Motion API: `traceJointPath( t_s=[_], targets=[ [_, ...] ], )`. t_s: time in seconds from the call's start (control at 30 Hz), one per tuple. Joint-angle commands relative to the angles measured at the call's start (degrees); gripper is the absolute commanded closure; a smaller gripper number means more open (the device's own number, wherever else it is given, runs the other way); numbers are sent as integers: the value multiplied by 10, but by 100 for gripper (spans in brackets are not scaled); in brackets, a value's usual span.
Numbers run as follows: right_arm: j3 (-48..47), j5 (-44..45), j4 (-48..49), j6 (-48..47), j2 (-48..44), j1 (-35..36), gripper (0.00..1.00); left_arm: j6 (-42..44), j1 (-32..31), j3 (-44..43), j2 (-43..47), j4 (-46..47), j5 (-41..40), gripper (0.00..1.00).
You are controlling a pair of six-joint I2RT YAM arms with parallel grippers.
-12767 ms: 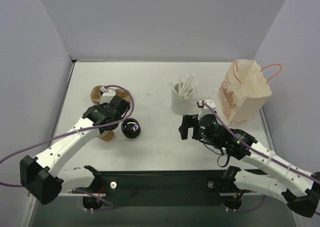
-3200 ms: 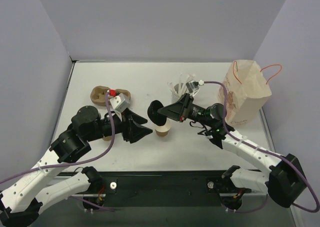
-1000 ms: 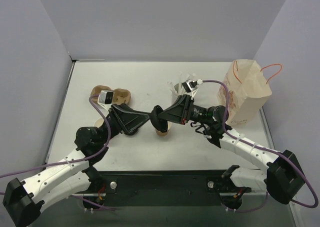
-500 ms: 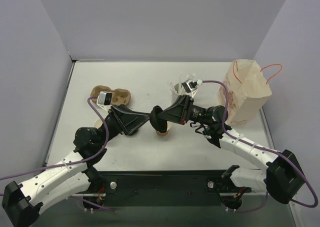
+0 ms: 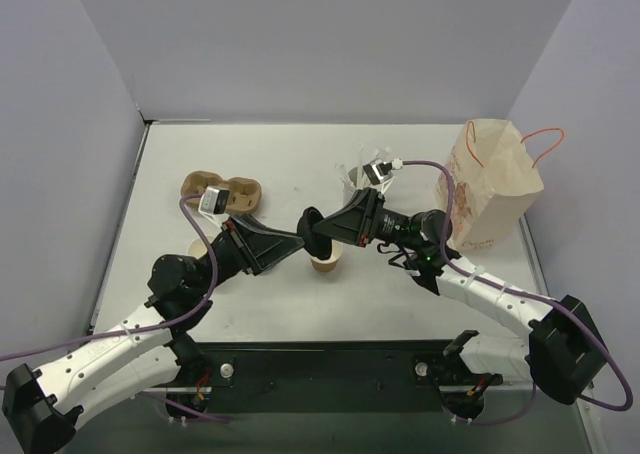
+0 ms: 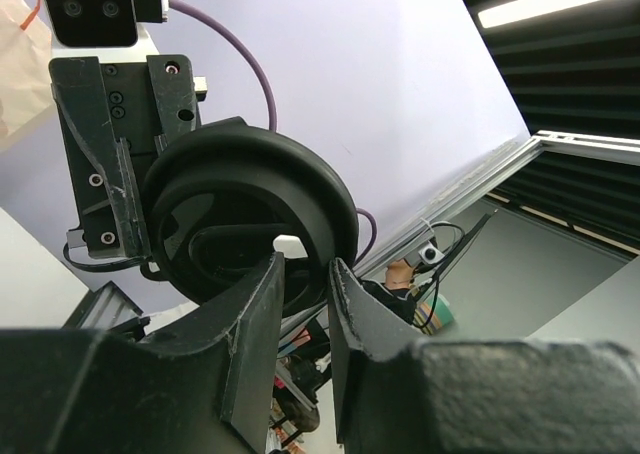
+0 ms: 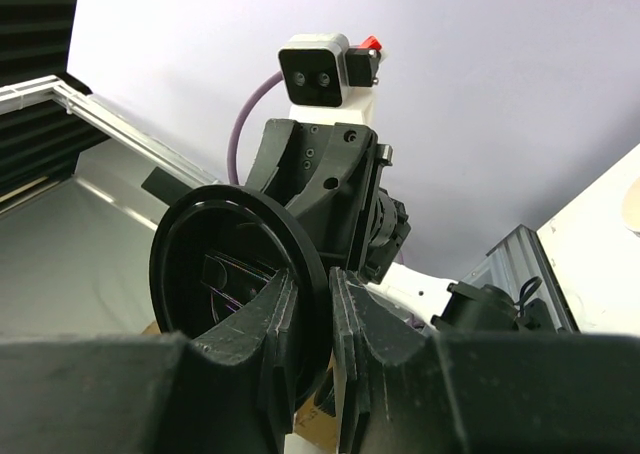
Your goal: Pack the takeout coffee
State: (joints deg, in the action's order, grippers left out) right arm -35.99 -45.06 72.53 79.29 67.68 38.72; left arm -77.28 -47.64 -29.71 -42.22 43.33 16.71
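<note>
Left tool (image 6: pixel 305 266) is closing on the lid that right tool (image 7: pixel 313 274) pinches; only overhead shows the cup (image 5: pixel 324 263).

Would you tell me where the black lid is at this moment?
In the top view, the black lid is mid-table, held on edge by the right gripper as the left gripper closes on it, right by the lidless tan cup.
</note>
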Motion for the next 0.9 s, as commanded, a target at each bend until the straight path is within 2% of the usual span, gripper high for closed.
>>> traceJointPath(
  t_s=[0.0, 0.07, 0.1, 0.13, 0.17, 0.27, 0.37, 0.4, 0.43, 0.5, 0.57, 0.6, 0.63, 0.67, 0.7, 0.73, 0.8, 0.87],
  targets=[
    [-7, 3, 226, -5, 13, 9, 88, 22, -4, -21, 12, -22, 10, 66],
    [-10, -9, 223, -5, 17, 17, 87, 26, -3, -28, 10, -21, 9, 67],
    [-11, -12, 221, -7, 18, 18, 86, 27, -3, -30, 7, -20, 11, 71],
    [-11, -14, 216, -8, 18, 20, 82, 29, -3, -33, 5, -18, 14, 76],
    [-9, -14, 213, -10, 17, 21, 80, 33, -3, -40, 4, -18, 17, 86],
    [-1, -6, 193, -17, 8, 19, 68, 44, -3, -46, 3, -33, 22, 95],
    [14, 5, 155, -40, -17, 13, 58, 74, -1, -60, 15, -93, 17, 100],
    [17, 9, 140, -49, -25, 11, 52, 83, -1, -70, 22, -135, 15, 100],
    [23, 14, 99, -68, -45, 6, 39, 94, 2, -75, 25, -154, 12, 100],
    [29, 29, 42, -98, -70, 1, 29, 129, 2, -89, 33, -220, 9, 100],
    [29, 44, -83, -158, -119, -3, 20, 190, 4, -125, 37, -286, -4, 100],
    [27, 73, -140, -183, -139, -4, 17, 212, 4, -142, 36, -373, -15, 100],
    [22, 92, -272, -215, -182, -4, 11, 235, 4, -180, 32, -415, -25, 100],
    [8, 117, -347, -275, -205, -4, 10, 278, 4, -197, 26, -462, -41, 100],
    [-2, 184, -415, -307, -226, -1, 9, 298, 4, -214, 8, -535, -52, 100],
    [-8, 212, -526, -327, -263, 0, 7, 315, 4, -234, -5, -569, -59, 100],
    [-25, 268, -606, -373, -295, 1, 6, 367, 3, -292, -53, -660, -92, 100],
    [-37, 327, -700, -396, -331, 3, 1, 411, 0, -346, -94, -713, -115, 100]
  ],
)
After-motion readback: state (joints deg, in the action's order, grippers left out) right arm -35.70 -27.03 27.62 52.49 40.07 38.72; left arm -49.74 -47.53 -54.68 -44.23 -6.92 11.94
